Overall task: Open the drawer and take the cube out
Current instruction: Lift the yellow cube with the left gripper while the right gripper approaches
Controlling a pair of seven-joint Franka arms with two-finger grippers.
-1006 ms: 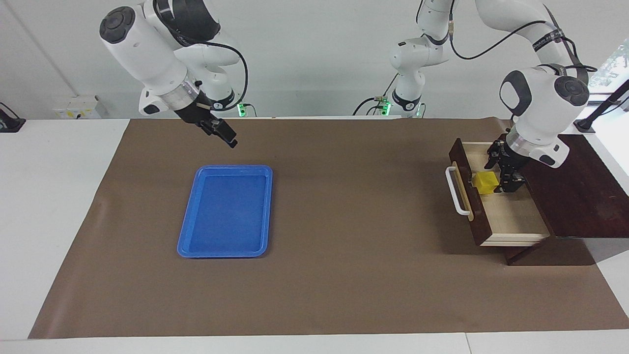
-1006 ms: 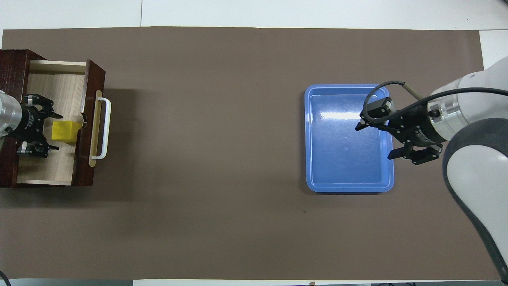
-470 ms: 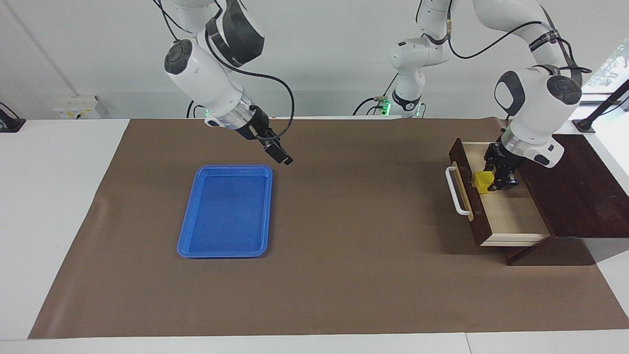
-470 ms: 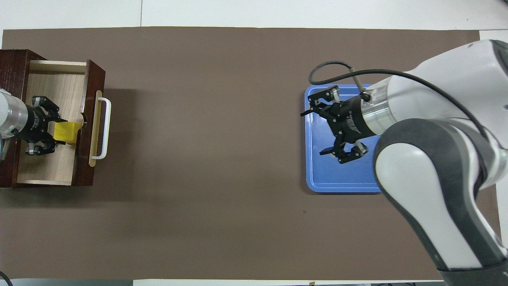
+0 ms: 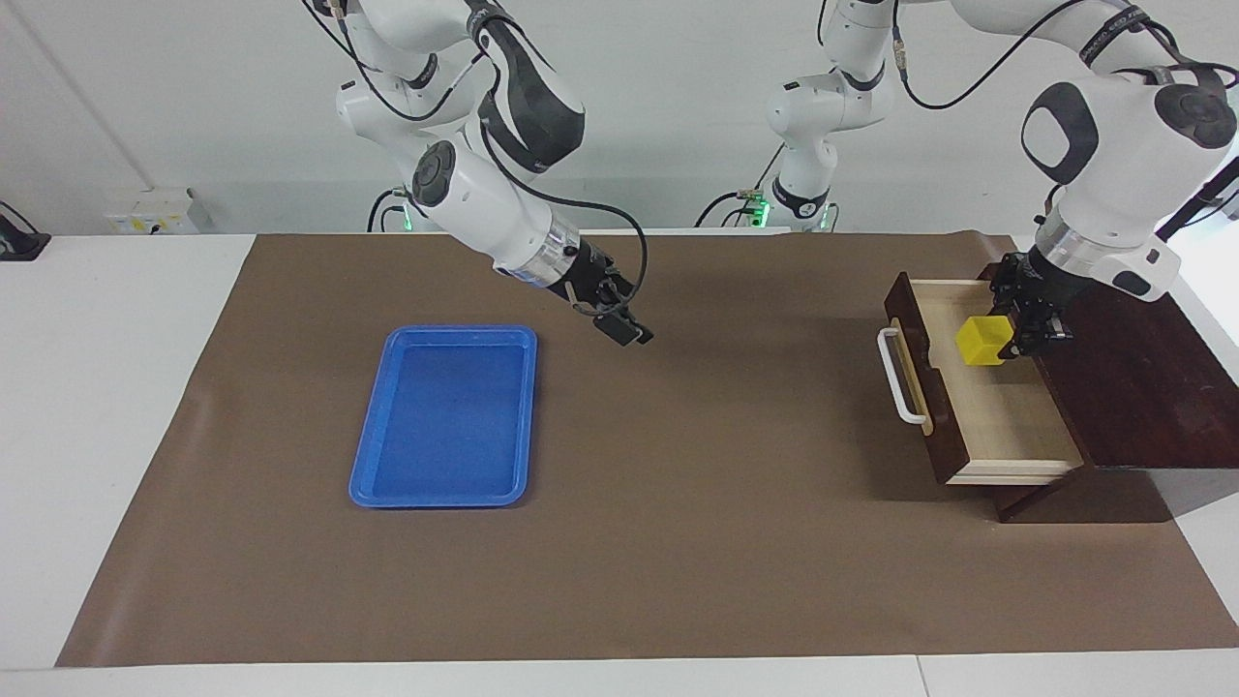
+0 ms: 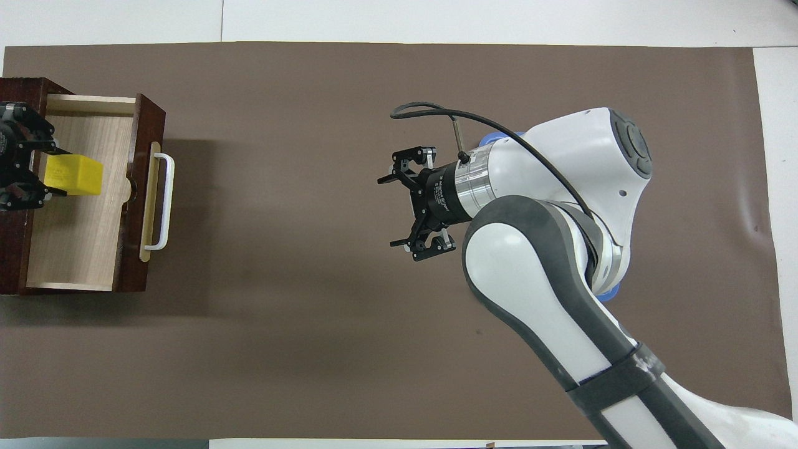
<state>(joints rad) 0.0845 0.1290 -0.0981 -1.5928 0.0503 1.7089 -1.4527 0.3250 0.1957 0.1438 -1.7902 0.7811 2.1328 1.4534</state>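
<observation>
The drawer (image 5: 978,416) (image 6: 81,237) of the dark brown box stands pulled out at the left arm's end of the table, its pale interior showing, its white bar handle (image 5: 900,378) toward the table's middle. My left gripper (image 5: 1016,334) (image 6: 37,171) is shut on the yellow cube (image 5: 983,340) (image 6: 73,175) and holds it up over the open drawer. My right gripper (image 5: 627,329) (image 6: 399,209) is open and empty, in the air over the brown mat near the table's middle.
A blue plastic tray (image 5: 447,416) lies on the brown mat (image 5: 678,542) toward the right arm's end; in the overhead view the right arm covers most of it. The dark box top (image 5: 1142,387) lies beside the drawer.
My left gripper closed on the yellow cube and lifted it off the drawer floor. My right gripper swung from over the tray toward the table's middle.
</observation>
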